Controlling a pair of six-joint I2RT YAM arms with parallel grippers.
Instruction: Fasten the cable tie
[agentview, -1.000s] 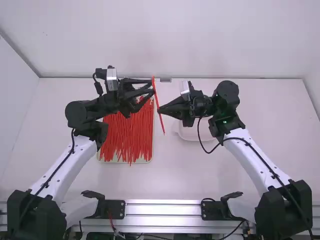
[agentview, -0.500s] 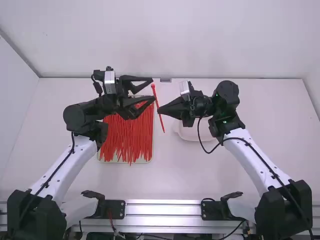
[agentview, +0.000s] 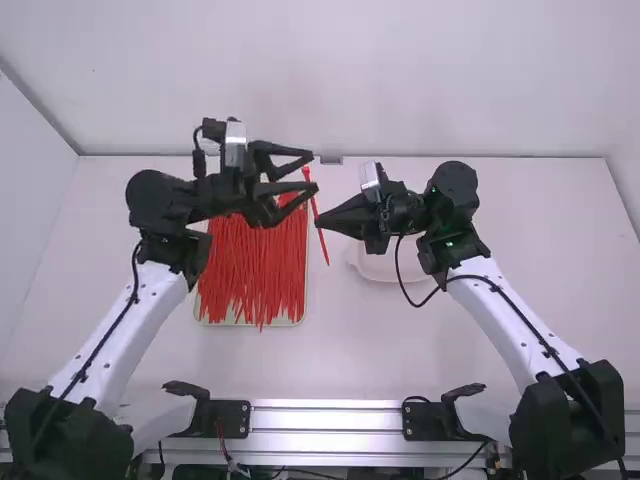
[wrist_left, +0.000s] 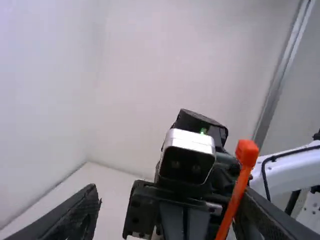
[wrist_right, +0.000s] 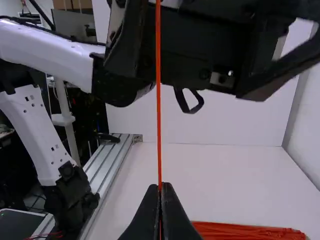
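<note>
My right gripper (agentview: 320, 224) is shut on a single red cable tie (agentview: 316, 215) and holds it nearly upright above the table, head (agentview: 306, 172) at the top. In the right wrist view the strap (wrist_right: 158, 100) rises straight out of the closed fingers (wrist_right: 152, 212). My left gripper (agentview: 298, 173) is open and faces the right one at the height of the tie's head. In the left wrist view the head (wrist_left: 246, 148) stands close to one finger (wrist_left: 272, 217), and I cannot tell whether they touch.
A pile of red cable ties (agentview: 255, 260) lies on a flat tray (agentview: 296, 322) under the left arm. A white container (agentview: 378, 270) sits below the right gripper. The back wall is close behind both grippers.
The left gripper has hardly moved, but its fingers are wider apart. The tie's head has dropped a little. The right gripper has kept still with the tie.
</note>
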